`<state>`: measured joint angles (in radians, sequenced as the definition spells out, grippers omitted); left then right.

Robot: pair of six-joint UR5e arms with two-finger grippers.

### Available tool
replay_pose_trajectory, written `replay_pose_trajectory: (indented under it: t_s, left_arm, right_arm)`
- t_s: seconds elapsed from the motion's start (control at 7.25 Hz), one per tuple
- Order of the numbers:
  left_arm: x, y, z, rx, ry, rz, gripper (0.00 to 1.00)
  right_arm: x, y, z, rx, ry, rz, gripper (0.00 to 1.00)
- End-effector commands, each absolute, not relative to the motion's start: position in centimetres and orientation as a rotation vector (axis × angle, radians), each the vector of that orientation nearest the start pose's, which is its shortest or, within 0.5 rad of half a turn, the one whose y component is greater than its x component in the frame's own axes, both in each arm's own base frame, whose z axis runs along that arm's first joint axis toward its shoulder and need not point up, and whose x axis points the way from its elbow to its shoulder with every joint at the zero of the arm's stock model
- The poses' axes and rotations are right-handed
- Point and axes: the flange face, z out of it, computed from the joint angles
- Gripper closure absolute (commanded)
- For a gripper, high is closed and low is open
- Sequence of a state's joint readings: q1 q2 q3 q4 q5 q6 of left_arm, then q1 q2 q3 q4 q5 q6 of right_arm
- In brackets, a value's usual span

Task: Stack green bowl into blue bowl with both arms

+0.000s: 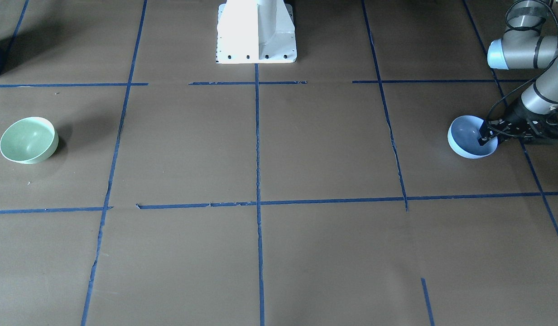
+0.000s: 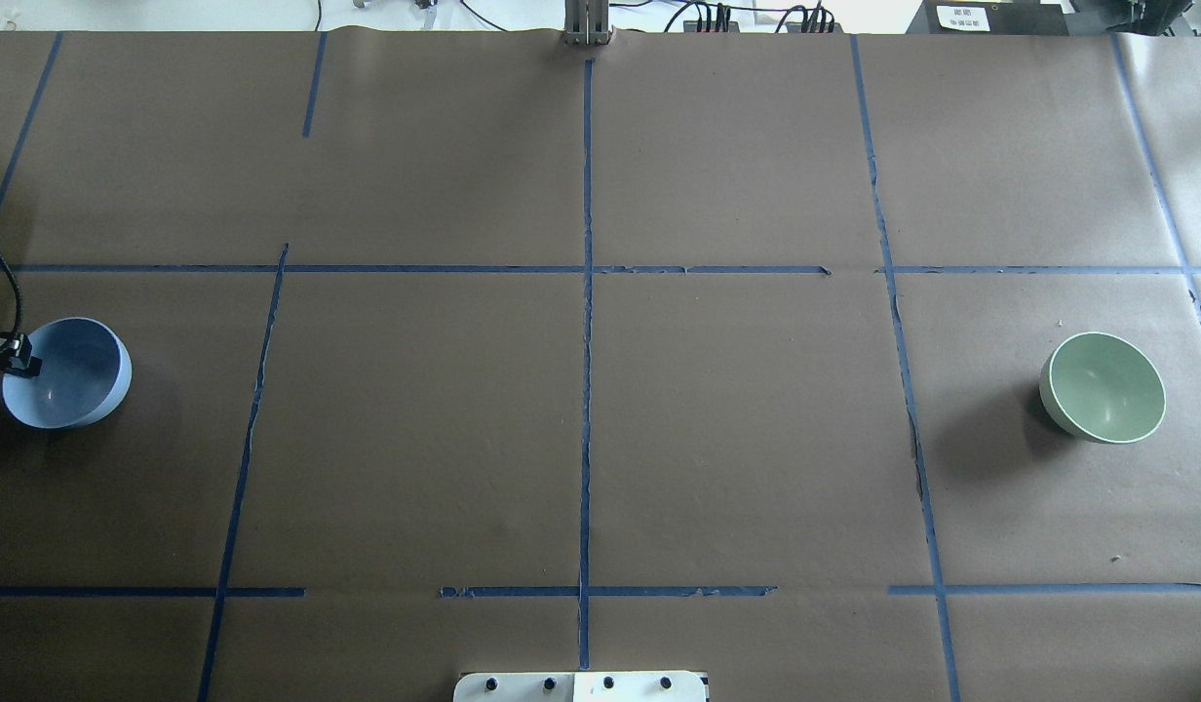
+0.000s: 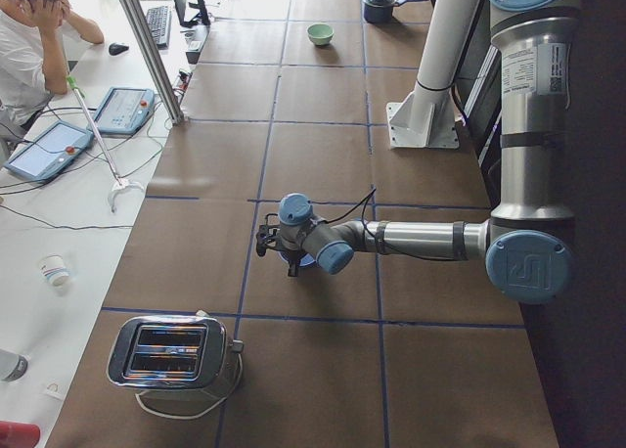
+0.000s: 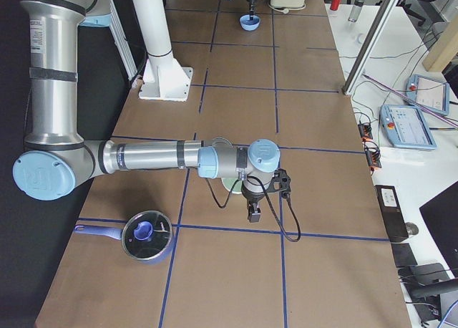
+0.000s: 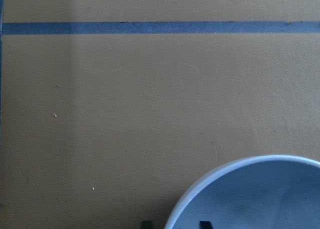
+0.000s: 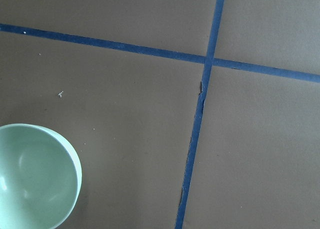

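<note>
The blue bowl (image 1: 468, 136) stands at the table's end on my left side; it also shows in the overhead view (image 2: 69, 373). My left gripper (image 1: 486, 137) is down at its rim. In the left wrist view the bowl (image 5: 250, 194) fills the lower right, and two dark fingertips (image 5: 203, 224) straddle the rim with a gap, so the gripper is open. The green bowl (image 1: 29, 139) stands at the opposite end (image 2: 1103, 387) and in the right wrist view (image 6: 35, 176). My right gripper (image 4: 253, 213) hangs beside it; I cannot tell whether it is open or shut.
The white pedestal (image 1: 256, 31) stands at the robot's side, mid table. A toaster (image 3: 176, 355) is beyond the blue bowl at the left end. A lidded pot (image 4: 147, 236) is near the green bowl. An operator (image 3: 29, 37) sits at a side desk.
</note>
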<state>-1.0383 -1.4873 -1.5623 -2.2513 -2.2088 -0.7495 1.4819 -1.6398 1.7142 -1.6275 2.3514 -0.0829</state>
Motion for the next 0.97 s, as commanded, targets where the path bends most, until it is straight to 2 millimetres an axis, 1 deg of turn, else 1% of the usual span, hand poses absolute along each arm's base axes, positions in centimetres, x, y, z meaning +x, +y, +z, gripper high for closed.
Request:
replay_pose_trajectory:
  t_s: [0.0,0.14,0.28,0.41,0.55,0.69,0.83]
  left_arm:
    - [19.5,-47.6,56.7,0.076,0.869,-0.052,1.0]
    - [21.1,-50.1,48.9,0.047,0.878,-0.144,1.0]
    - [24.6,-51.8,41.5,0.024,0.909,-0.184,1.0]
    - [32.7,-50.9,35.8,-0.01,0.936,-0.186,1.0]
    - [41.8,-49.0,30.3,-0.041,0.949,-0.23,1.0]
    - [49.8,-48.5,24.4,-0.069,0.971,-0.271,1.0]
    - [55.8,-49.0,20.0,-0.068,0.97,-0.318,1.0]
  right_arm:
    - [2.2,-46.7,62.6,0.015,-0.782,-0.17,0.0]
    - [2.1,-46.7,62.6,0.014,-0.782,-0.172,0.0]
    - [2.1,-46.7,62.6,0.014,-0.782,-0.172,0.0]
    - [2.1,-46.6,62.8,0.01,-0.782,-0.17,0.0]
    - [2.1,-46.6,62.7,0.012,-0.782,-0.17,0.0]
    - [2.1,-46.6,62.9,0.009,-0.78,-0.169,0.0]
    - [2.0,-46.6,63.2,0.002,-0.782,-0.17,0.0]
